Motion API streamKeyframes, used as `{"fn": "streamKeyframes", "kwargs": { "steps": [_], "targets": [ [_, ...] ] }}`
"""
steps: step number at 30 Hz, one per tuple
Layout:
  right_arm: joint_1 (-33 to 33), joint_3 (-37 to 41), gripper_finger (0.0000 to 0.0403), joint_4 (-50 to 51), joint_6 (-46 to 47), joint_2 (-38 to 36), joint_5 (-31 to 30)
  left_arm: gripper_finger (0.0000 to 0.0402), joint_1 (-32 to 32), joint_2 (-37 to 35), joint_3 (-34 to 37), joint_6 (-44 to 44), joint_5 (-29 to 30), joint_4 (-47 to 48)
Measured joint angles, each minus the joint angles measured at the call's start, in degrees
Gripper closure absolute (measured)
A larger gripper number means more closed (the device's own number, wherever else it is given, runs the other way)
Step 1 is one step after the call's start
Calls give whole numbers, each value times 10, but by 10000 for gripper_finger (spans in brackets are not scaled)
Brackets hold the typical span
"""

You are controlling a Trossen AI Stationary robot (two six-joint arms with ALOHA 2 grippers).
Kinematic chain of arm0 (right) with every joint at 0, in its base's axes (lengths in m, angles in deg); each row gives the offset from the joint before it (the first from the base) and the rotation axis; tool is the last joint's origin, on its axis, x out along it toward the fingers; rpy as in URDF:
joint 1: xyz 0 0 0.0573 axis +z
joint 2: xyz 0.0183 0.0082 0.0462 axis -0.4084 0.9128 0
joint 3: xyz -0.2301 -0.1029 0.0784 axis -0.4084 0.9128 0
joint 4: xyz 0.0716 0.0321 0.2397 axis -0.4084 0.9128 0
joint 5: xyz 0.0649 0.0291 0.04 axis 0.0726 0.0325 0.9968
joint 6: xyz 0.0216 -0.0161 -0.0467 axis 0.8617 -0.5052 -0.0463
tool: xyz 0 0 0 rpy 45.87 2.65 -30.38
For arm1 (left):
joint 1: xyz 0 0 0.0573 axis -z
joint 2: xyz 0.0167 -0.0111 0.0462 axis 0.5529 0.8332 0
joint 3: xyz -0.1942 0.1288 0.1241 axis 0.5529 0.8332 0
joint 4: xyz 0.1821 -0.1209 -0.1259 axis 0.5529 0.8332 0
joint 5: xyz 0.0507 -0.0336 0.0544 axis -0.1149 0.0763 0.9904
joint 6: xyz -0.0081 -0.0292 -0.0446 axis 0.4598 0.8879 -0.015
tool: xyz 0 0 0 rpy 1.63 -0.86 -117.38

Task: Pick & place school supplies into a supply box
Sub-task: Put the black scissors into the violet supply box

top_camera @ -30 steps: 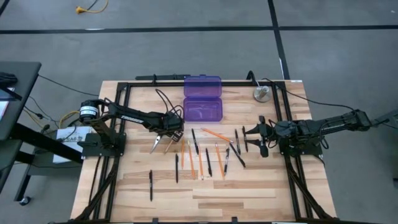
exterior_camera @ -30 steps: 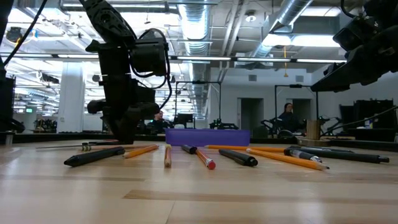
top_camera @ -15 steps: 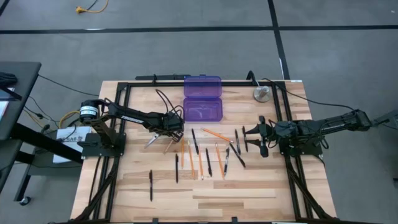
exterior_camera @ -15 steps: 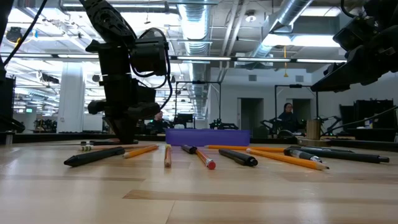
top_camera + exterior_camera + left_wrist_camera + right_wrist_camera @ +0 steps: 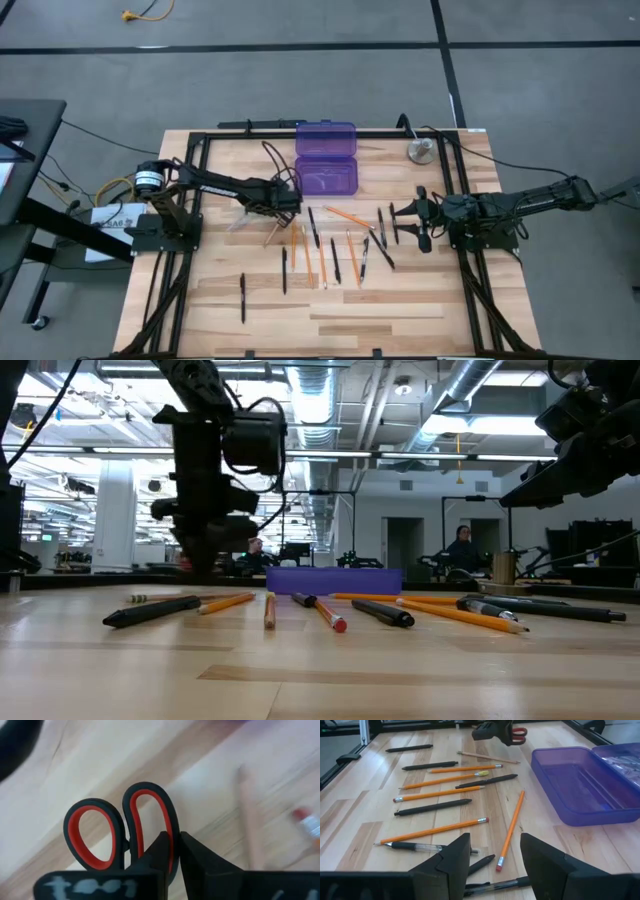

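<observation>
The left pincer (image 5: 172, 851) was clamped narrow on the scissors (image 5: 120, 832), its fingers pinching one red-lined handle loop, so the step in hand looked like the pick of the scissors. In the high view the left pincer (image 5: 283, 203) hung just beside the near-left corner of the box (image 5: 327, 172), whose lid lay open at the counter's (image 5: 400, 310) far side. From the right wrist view the scissors (image 5: 518, 732) seemed lifted clear of the wood, though that was hard to confirm. The next move would call for a short carry over the box's open tray and a release there, keeping the blades from catching its wall. Pencils (image 5: 308, 258) and pens (image 5: 242, 297) lay scattered mid-counter, outside the box. The right pincer (image 5: 490, 851) waited wide and empty at the right edge. White marks on the left pincer's body were unreadable.
</observation>
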Motion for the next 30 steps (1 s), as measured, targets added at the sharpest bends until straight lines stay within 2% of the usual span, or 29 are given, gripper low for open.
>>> {"fn": "streamKeyframes", "kwargs": {
  "steps": [10, 17, 30],
  "targets": [
    [0, 0, 234, 0, 0, 0, 0, 387, 0, -1, -33, -29, 3, 7],
    [0, 0, 234, 0, 0, 0, 0, 386, 0, -2, -88, -67, 22, 40],
    [0, 0, 234, 0, 0, 0, 0, 386, -30, 16, -218, -229, 33, 32]
  ]
}}
